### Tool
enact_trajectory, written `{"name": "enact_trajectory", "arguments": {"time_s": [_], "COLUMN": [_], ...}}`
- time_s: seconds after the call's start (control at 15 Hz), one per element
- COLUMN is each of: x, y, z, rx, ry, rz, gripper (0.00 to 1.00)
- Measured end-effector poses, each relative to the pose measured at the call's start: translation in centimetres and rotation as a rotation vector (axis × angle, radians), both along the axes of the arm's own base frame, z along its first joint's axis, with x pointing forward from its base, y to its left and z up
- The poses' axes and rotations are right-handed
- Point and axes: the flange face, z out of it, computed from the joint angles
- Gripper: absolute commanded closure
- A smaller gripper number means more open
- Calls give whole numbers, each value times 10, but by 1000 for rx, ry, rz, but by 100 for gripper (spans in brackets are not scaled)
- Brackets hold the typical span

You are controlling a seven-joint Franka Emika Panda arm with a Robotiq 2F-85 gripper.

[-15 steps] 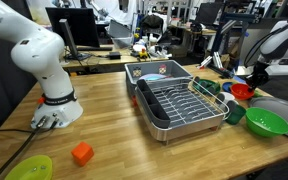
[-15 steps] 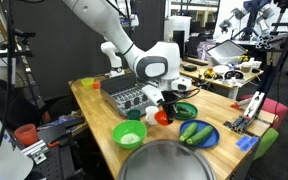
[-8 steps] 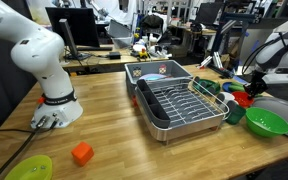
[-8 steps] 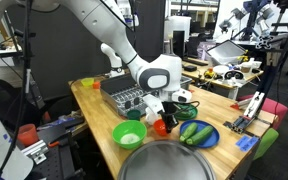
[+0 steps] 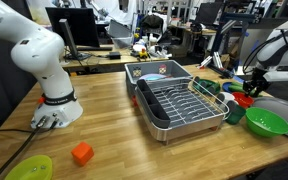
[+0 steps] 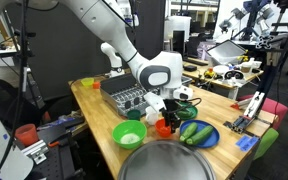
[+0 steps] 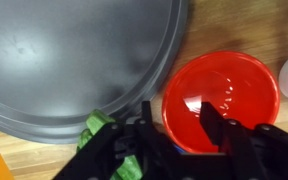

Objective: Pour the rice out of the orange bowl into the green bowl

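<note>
Lower than a second ago, the arm [image 6: 156, 72] has dipped toward the desk [image 5: 114, 140] and the orange bowl [image 6: 164, 128] has come down with it. Over the last half second hardly anything has shifted.

From the wrist the orange bowl [image 7: 224, 92] stands upright on the wood, its glossy inside facing the camera. The fingers [image 7: 211, 118] are parted. One hangs outside the near wall of the bowl and the other over its inside, so the rim runs between them, and neither looks pressed against it (the gap is plainly wider than the rim). The bowl is let go, not gripped.

Just beside the bowl lies the edge of a big grey metal pan [image 7: 74, 60]. Whether the two touch cannot be told.

In an exterior view the green bowl [image 6: 130, 133] sits on the desk near the orange one but apart from it, with the metal pan in front of both. On the orange bowl's other side is a blue plate [image 6: 212, 136] carrying green vegetables. In an exterior view the green bowl [image 5: 267, 123] lies nearer the camera than the orange bowl, past the end of a dish rack [image 5: 179, 105] that fills the middle of the desk. An orange cube [image 5: 81, 153] and a yellow-green dish [image 5: 29, 168] lie well apart from all this, at the desk's other end.
</note>
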Motion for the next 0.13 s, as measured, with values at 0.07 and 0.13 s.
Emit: {"name": "enact_trajectory", "arguments": {"time_s": [0.07,0.13], "x": [0,0], "y": [0,0], "z": [0,0], "rx": [0,0], "ry": [1,1], "rz": [0,1], "gripper": [45,45]}}
